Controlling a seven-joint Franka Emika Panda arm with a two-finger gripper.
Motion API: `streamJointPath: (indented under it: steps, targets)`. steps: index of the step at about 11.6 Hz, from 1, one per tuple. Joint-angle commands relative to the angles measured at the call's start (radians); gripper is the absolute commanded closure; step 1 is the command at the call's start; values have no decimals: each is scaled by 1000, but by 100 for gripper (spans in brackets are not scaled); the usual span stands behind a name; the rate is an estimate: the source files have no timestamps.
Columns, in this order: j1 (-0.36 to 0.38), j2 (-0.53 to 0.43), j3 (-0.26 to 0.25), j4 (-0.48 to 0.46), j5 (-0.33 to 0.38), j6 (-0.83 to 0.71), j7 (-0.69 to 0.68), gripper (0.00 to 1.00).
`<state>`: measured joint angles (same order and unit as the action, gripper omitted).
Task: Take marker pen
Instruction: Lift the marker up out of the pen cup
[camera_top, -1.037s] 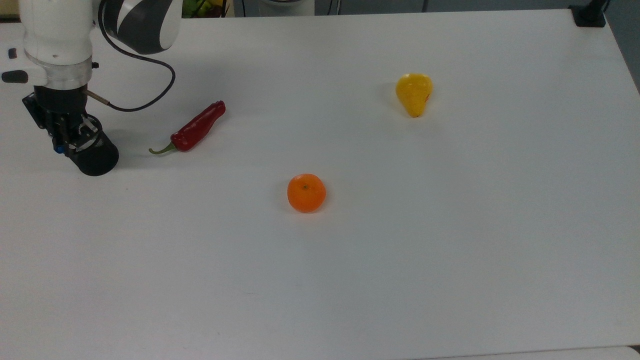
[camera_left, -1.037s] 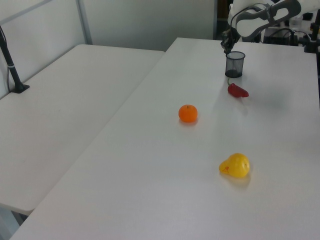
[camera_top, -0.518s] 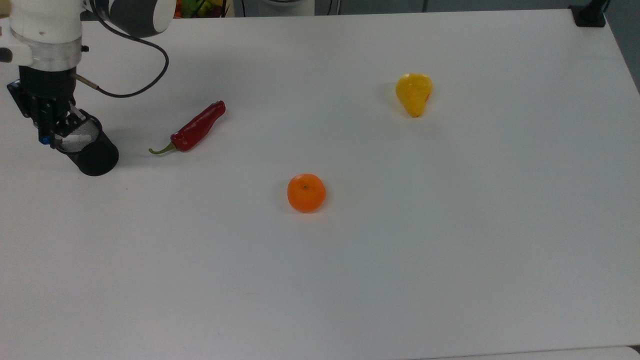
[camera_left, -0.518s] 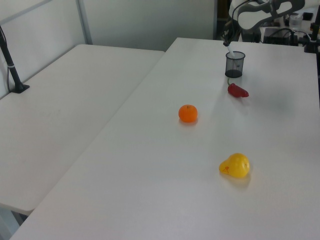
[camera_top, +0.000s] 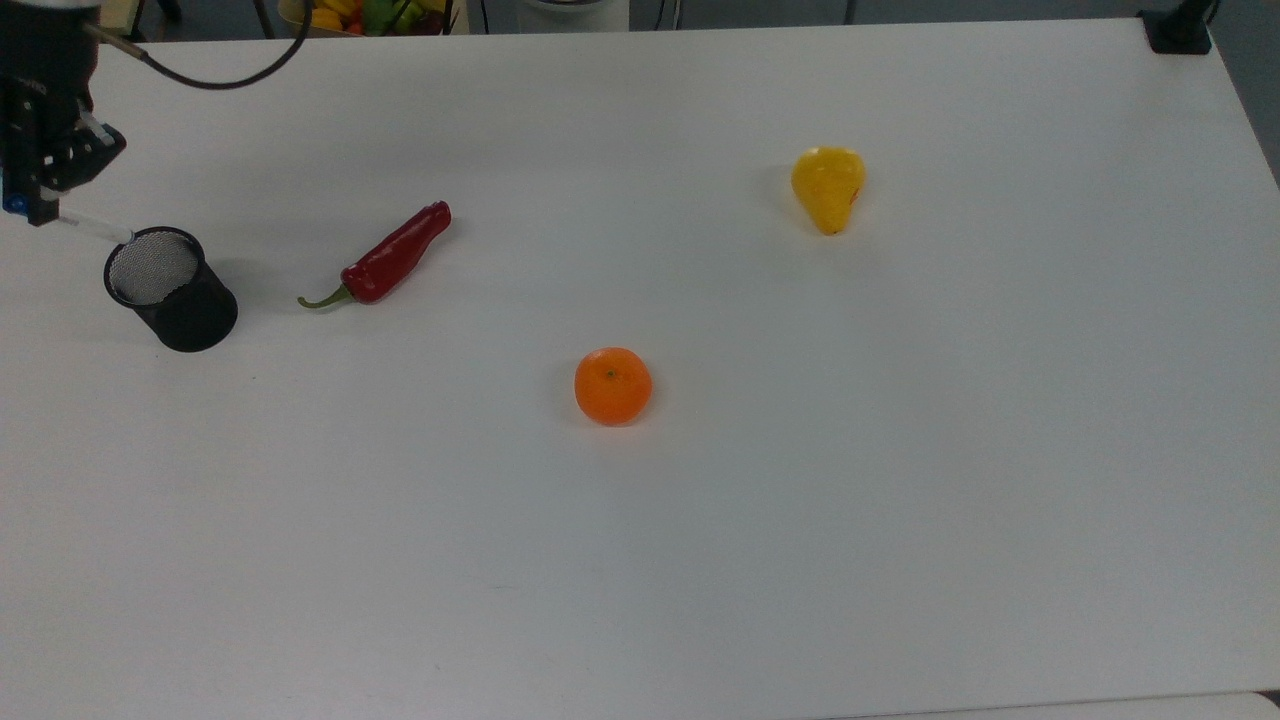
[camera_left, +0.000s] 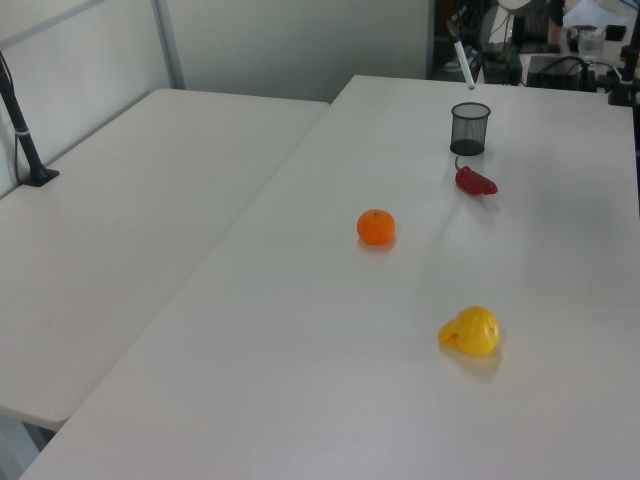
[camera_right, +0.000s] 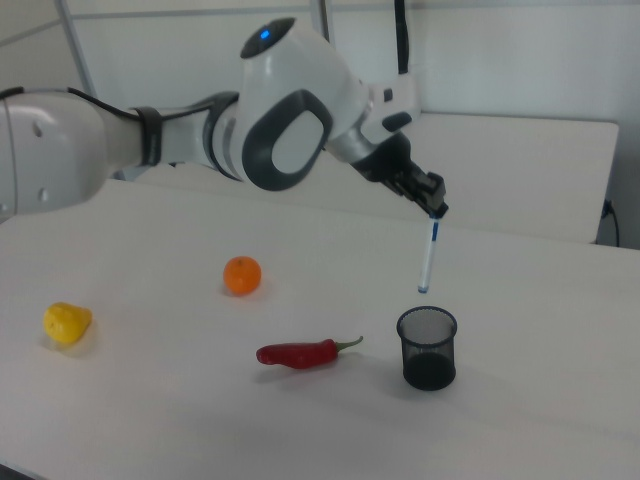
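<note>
My hand grips the marker pen by its top | pen hangs upright just above the black mesh cup | chili lies beside the cup on the worktop

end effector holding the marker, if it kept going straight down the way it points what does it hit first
Likely the black mesh pen cup: the end effector points down, its white blue-capped marker pen hanging just above the rim, though depth is uncertain.
</note>
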<state>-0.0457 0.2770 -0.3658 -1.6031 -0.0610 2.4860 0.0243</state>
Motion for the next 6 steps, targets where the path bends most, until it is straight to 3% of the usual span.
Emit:
streamJointPath:
  steps: [1,4,6]
  targets:
    - [53,-123,4,-35,50,-88,2,95]
    - [118,-203,10,-28,108,-215,3,95]
    - [132,-223,85,-24,145,-320,11,95]
